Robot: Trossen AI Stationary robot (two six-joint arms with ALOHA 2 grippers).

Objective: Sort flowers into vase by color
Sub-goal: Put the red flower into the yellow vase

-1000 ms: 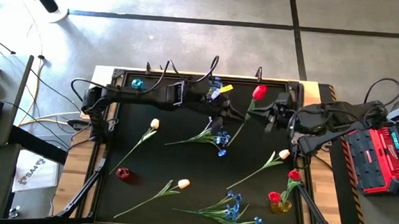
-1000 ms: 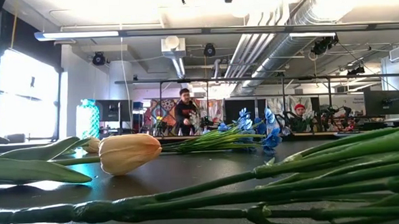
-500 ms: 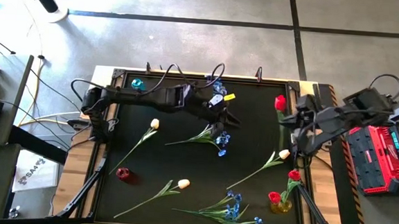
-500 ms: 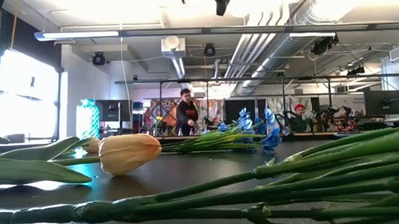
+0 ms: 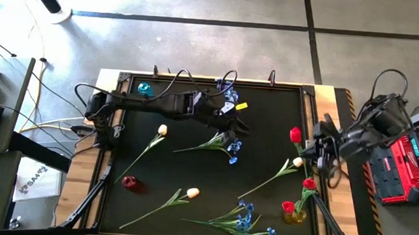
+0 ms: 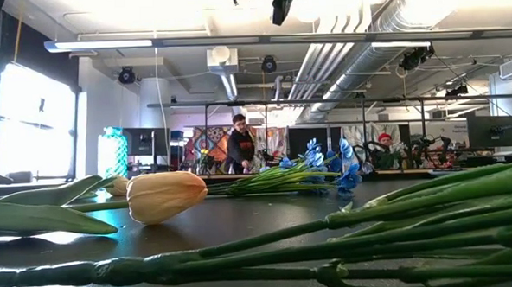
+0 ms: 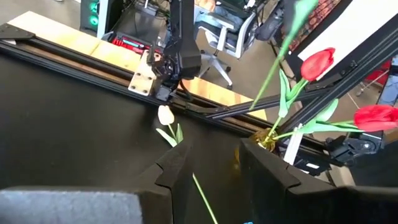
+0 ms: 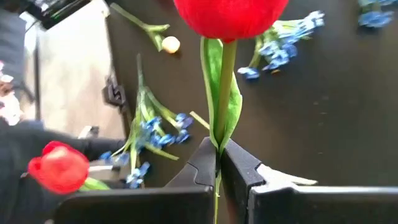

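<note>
The black table (image 5: 267,121) holds scattered flowers. At its right edge the right gripper (image 8: 219,163) is clenched on a red tulip (image 5: 294,134) stem, above the yellow vase (image 5: 295,215) at the near right corner with two red tulips. The thin stem could twist or slip, missing the vase mouth or tipping it. The left gripper (image 7: 211,168), released, hovers at the far middle.
</note>
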